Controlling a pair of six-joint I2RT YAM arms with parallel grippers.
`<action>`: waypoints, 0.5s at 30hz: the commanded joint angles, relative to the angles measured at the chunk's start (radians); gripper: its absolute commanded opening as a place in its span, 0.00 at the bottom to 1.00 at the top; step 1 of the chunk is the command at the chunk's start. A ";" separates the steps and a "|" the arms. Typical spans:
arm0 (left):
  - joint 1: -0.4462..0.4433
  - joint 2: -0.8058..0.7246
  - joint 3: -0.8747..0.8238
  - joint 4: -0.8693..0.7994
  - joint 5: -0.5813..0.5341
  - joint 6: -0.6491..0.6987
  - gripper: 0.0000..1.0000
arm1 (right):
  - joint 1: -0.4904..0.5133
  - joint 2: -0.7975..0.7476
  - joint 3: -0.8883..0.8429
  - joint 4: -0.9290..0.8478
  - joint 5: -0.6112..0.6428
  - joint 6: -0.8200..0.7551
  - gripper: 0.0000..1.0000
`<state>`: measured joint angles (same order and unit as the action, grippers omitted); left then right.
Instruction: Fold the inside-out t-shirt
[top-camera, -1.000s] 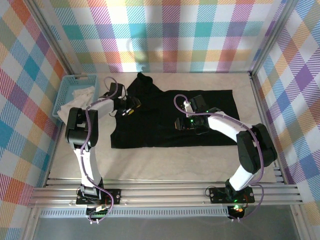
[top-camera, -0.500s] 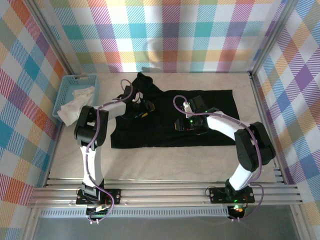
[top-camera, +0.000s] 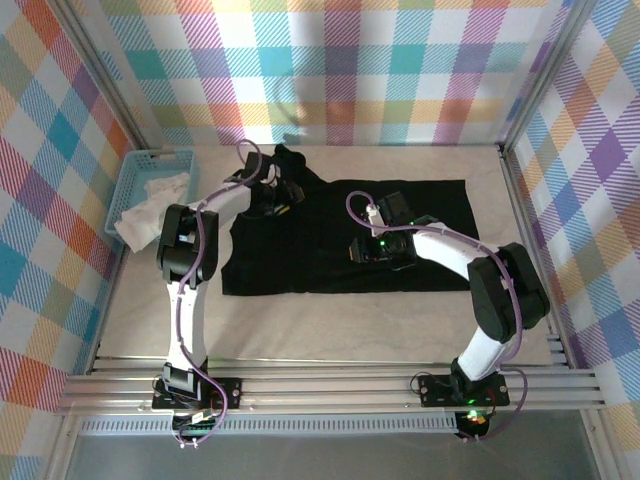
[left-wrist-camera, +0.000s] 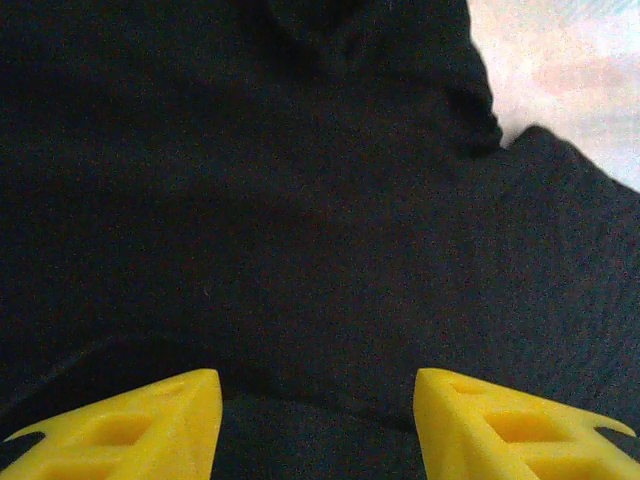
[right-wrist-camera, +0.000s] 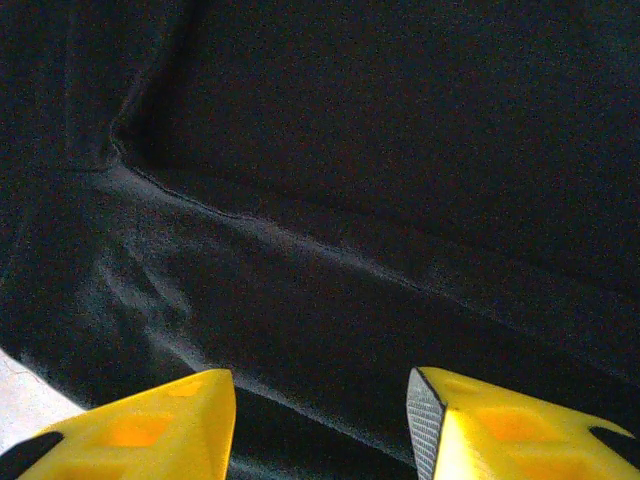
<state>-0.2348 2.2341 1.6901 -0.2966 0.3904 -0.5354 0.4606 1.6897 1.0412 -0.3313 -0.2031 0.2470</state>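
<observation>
T-shirt (top-camera: 300, 265), large, black, short-sleeved and of cotton, spread flat over the middle of the pale bench (top-camera: 330, 325), long side running from 9 to 3 o'clock, black face up. Edge at the 6 o'clock side straight. At the 11 o'clock corner, a narrower bunched part reaching toward 12 o'clock, close to the checked back wall (top-camera: 350, 70). Bare bench on every side of the cloth.

Low over that 11 o'clock part, the left tool (top-camera: 285, 195), its arm bent up from the base at 7 o'clock. From the left wrist camera: two yellow wedge-shaped fingers (left-wrist-camera: 130, 420) spread apart, released, nothing clamped between them, black fabric (left-wrist-camera: 250, 200) beneath and ahead. Toward 1 o'clock in that view, a rumpled cloth edge with pale bench (left-wrist-camera: 570, 60) beyond it. Cannot tell whether the fingertips touch the fabric.

Over the middle of the shirt, a little toward 3 o'clock, the right tool (top-camera: 360, 248), pointing to 9 o'clock, its arm curving in from the base at 5 o'clock. From the right wrist camera: yellow fingers (right-wrist-camera: 150, 425) likewise parted, released, holding nothing. Across the fabric (right-wrist-camera: 400, 150), a raised seam line (right-wrist-camera: 300, 240) from 10 toward 4 o'clock. At 8 o'clock in that view, a sliver of bench (right-wrist-camera: 20, 395).

At 9 to 10 o'clock on the bench, a light-blue plastic basket (top-camera: 160, 153), near the shirt but apart from it, with a crumpled white cloth (top-camera: 160, 190) inside, one end hanging over the 7 o'clock corner
</observation>
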 joint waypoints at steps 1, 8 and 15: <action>0.027 0.043 0.086 -0.107 -0.034 0.054 0.54 | 0.004 0.011 -0.009 -0.005 -0.014 -0.011 0.49; 0.058 0.084 0.217 -0.196 -0.066 0.106 0.54 | 0.003 0.011 -0.007 -0.015 -0.004 -0.015 0.50; 0.061 -0.170 -0.083 -0.053 -0.045 0.064 0.54 | -0.026 -0.094 -0.036 -0.118 0.124 -0.031 0.51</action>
<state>-0.1749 2.2314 1.7447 -0.3916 0.3389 -0.4538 0.4557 1.6760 1.0340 -0.3695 -0.1520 0.2390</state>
